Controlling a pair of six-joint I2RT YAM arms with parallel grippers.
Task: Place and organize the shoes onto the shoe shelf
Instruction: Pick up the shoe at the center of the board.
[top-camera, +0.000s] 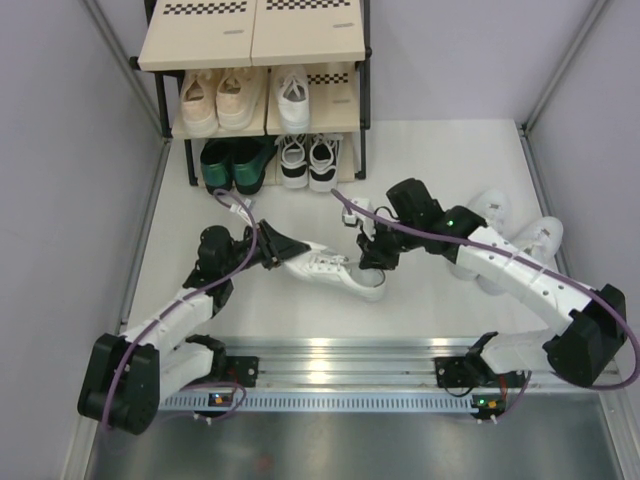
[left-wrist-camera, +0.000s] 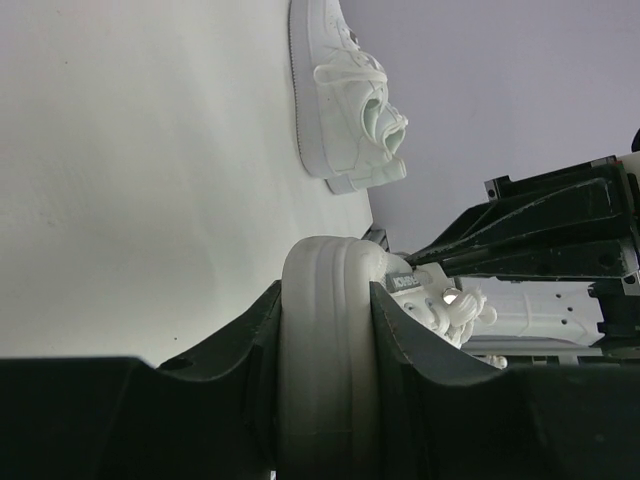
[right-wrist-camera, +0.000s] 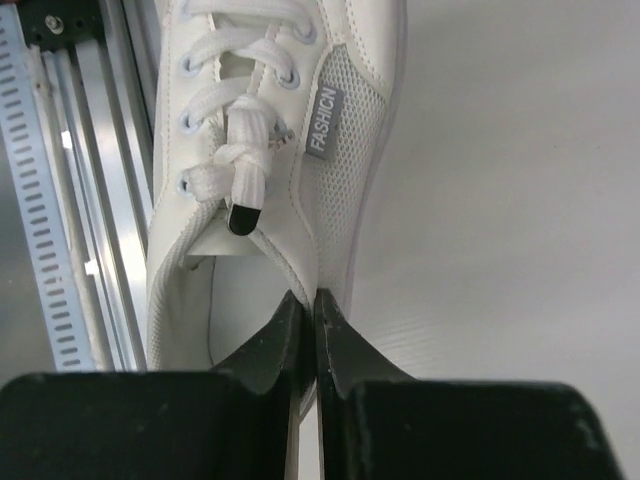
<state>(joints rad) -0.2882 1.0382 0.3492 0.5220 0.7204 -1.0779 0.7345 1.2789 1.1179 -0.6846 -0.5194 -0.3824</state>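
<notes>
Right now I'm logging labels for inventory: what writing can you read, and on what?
"FASHION": grey tag on the side of the white sneaker.
Small label on that sneaker, left wrist view: too blurred to read.
Small marks on the shelf top: too small to read.

A sneaker (top-camera: 335, 272) is held above the table (top-camera: 440, 160) before the shoe shelf (top-camera: 250, 35), between the left gripper (top-camera: 290, 252) and the right gripper (top-camera: 372, 260); two more sneakers (top-camera: 540, 236) lie farther right
</notes>
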